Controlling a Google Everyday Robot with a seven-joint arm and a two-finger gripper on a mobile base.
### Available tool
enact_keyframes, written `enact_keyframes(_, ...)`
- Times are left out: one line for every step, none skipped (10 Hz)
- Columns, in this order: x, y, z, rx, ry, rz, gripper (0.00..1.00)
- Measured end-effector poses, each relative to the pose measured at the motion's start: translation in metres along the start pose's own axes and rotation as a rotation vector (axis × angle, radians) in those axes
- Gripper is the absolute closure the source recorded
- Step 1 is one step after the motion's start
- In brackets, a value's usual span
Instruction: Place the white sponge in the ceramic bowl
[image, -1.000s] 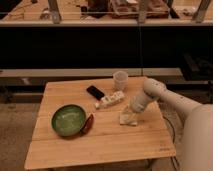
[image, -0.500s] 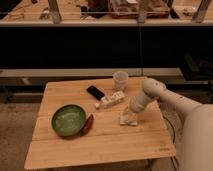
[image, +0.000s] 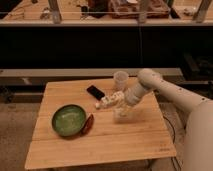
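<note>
The pincer has moved since half a second ago: it has risen with the sponge (image: 123, 118), right of the middle of the counter (image: 125, 145). It is clamped on the sponge. The bowl (image: 68, 120) lies well apart, toward the view's left, with a red thing (image: 88, 124) just beside its rim on the right side

- The gripper (image: 121, 108), holding the white sponge (image: 122, 116), has been shifted slightly towards the ceramic bowl (image: 69, 120) left of the jaws.
- The white sponge, held in the jaws, has been displaced the same way.
</note>
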Motion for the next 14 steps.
enact_keyframes(-0.009, -0.004, -0.007, 0.008, -0.001, -0.018, 0.80)
enact_keyframes(-0.024, -0.010, -0.011, 0.012, -0.003, -0.045, 0.80)
enact_keyframes(-0.045, -0.022, -0.006, 0.024, -0.006, -0.081, 0.80)
enact_keyframes(-0.063, -0.031, 0.005, 0.029, -0.009, -0.107, 0.80)
enact_keyframes(-0.078, -0.037, 0.016, 0.027, -0.011, -0.130, 0.80)
enact_keyframes(-0.100, -0.046, 0.029, 0.026, -0.014, -0.169, 0.80)
enact_keyframes(-0.124, -0.055, 0.038, 0.024, -0.016, -0.207, 0.80)
enact_keyframes(-0.138, -0.061, 0.044, 0.016, -0.023, -0.224, 0.80)
enact_keyframes(-0.165, -0.072, 0.054, -0.005, -0.037, -0.261, 0.80)
enact_keyframes(-0.176, -0.077, 0.059, -0.019, -0.037, -0.277, 0.80)
enact_keyframes(-0.184, -0.079, 0.065, -0.028, -0.031, -0.297, 0.80)
enact_keyframes(-0.193, -0.085, 0.078, -0.012, -0.021, -0.321, 0.80)
enact_keyframes(-0.206, -0.093, 0.093, -0.004, -0.018, -0.332, 0.80)
enact_keyframes(-0.213, -0.096, 0.109, -0.018, -0.031, -0.342, 0.80)
